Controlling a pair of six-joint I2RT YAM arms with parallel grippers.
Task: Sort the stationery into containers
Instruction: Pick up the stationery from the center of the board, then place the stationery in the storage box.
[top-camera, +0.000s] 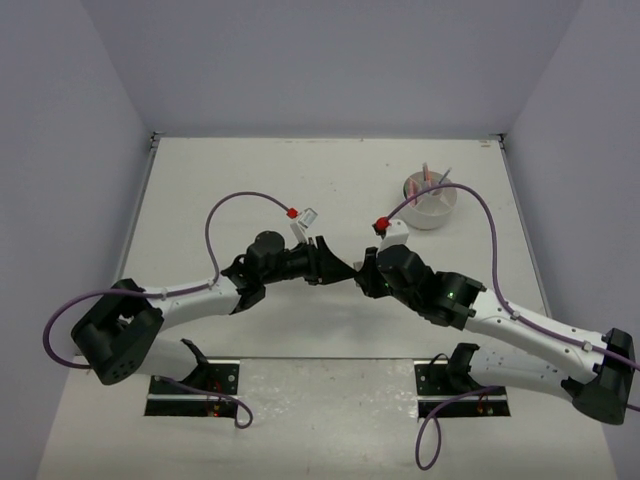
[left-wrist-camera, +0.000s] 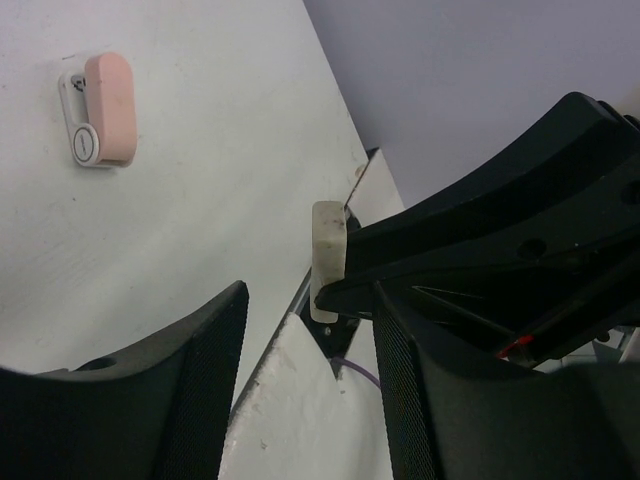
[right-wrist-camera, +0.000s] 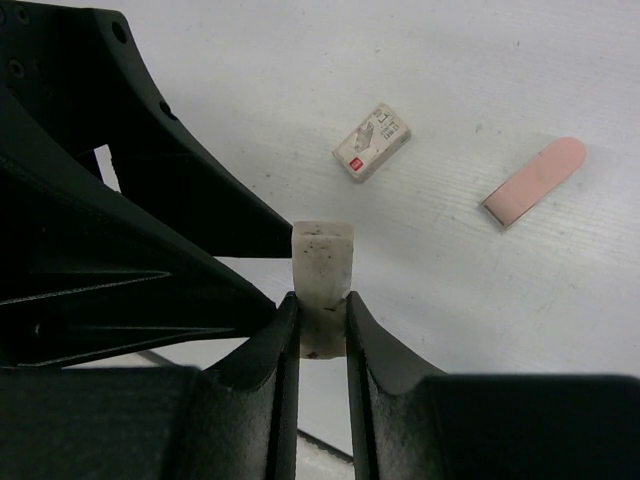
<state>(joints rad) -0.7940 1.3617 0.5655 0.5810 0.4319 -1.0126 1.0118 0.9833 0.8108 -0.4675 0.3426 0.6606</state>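
The right claw (right-wrist-camera: 322, 312) gripped a whitish eraser (right-wrist-camera: 322, 262) endwise, and the left claw (left-wrist-camera: 312, 335) gaped open beside it. The divided tub (top-camera: 432, 218) lay beyond and rightward, nearer the right arm.

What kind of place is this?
Probably a robotics lab test cell: a white table boxed in by plain walls, with a left arm and right arm bolted at its near edge.

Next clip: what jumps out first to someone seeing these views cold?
The right gripper meets the open left gripper tip to tip in the middle, pinching a grubby white eraser. At the back right stands the white tub with pens sticking up; what looks like a pink mini stapler lies loose on the table.
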